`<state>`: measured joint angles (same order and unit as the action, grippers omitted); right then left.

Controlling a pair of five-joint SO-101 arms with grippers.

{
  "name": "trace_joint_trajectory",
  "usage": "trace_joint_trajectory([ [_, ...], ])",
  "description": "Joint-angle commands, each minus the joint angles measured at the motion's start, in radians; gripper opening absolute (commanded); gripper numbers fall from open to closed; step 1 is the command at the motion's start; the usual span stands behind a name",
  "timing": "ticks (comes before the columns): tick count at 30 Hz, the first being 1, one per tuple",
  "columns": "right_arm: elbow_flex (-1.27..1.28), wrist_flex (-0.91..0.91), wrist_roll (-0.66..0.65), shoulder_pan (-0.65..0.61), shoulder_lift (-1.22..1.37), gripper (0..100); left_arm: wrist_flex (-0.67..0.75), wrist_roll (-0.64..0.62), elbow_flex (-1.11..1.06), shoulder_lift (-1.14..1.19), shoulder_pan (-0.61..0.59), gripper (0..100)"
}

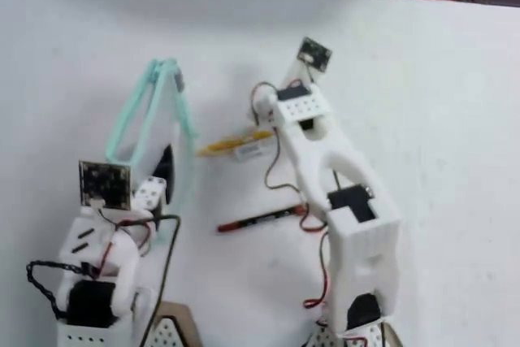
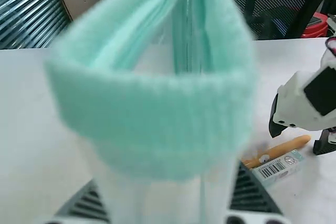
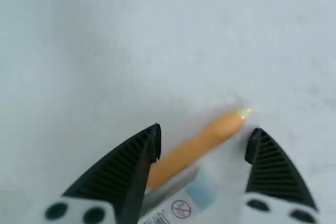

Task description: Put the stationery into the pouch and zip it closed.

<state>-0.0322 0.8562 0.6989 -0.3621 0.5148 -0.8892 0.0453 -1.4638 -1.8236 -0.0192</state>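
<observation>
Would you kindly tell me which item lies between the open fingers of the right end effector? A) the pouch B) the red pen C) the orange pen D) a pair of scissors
C: the right wrist view shows the right end effector open astride the orange pen on the table; the red pen lies apart, and the pouch is over by the other arm.
</observation>
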Motion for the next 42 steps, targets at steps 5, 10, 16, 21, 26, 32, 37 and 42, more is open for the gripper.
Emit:
trace_joint_trajectory([
  [5, -0.055, 0.025, -0.003, -0.01, 0.008, 12.0, 0.017, 0.008, 0.0, 0.005, -0.001, 17],
  [10, -0.049, 0.025, -0.005, -0.008, 0.012, 11.6, 0.017, 0.008, 0.0, 0.005, -0.001, 17],
  [16, -0.057, 0.03, -0.005, -0.008, 0.05, 11.5, 0.017, 0.008, 0.0, 0.005, -0.004, 17],
  [21, -0.066, 0.05, -0.005, -0.008, 0.05, 2.9, 0.017, 0.008, 0.0, 0.005, -0.005, 17],
  [26, -0.066, 0.051, -0.005, -0.008, 0.05, 2.8, 0.017, 0.008, 0.0, 0.005, -0.005, 17],
  [32, -0.075, 0.081, 0.005, 0.03, 0.044, 1.7, 0.017, 0.008, 0.0, 0.005, -0.005, 17],
  [37, -0.104, 0.176, 0.028, 0.102, -0.03, 1.7, 0.018, 0.008, 0.0, 0.005, -0.005, 17],
  [42, -0.064, 0.196, 0.126, 0.142, -0.079, 1.7, 0.018, 0.008, 0.0, 0.005, 0.001, 17],
])
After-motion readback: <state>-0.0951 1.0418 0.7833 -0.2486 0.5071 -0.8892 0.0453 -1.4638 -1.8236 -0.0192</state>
